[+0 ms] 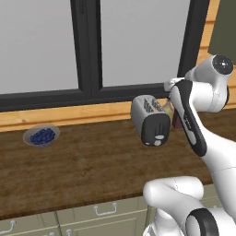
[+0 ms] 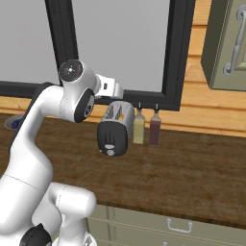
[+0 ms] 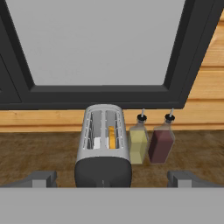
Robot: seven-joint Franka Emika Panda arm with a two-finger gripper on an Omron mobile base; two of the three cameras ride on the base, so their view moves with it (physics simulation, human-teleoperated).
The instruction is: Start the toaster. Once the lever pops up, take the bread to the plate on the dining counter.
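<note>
Fingers point(image 3: 43, 178) stand spread wide and grasp nothing, one on each side of the toaster's black end panel. Just beyond them, the toaster point(image 3: 103, 146) sits on the wood-grain counter point(image 1: 92, 170) under the window, with the bread point(image 3: 112, 137) standing down in its right slot. I judge the task begun: the lever looks pressed down, though it is too small to tell, and the slice awaits carrying. Two bottles point(image 3: 148, 141) stand just beside the toaster; farther left sits a bowl of blue berries point(image 1: 42, 136).
</note>
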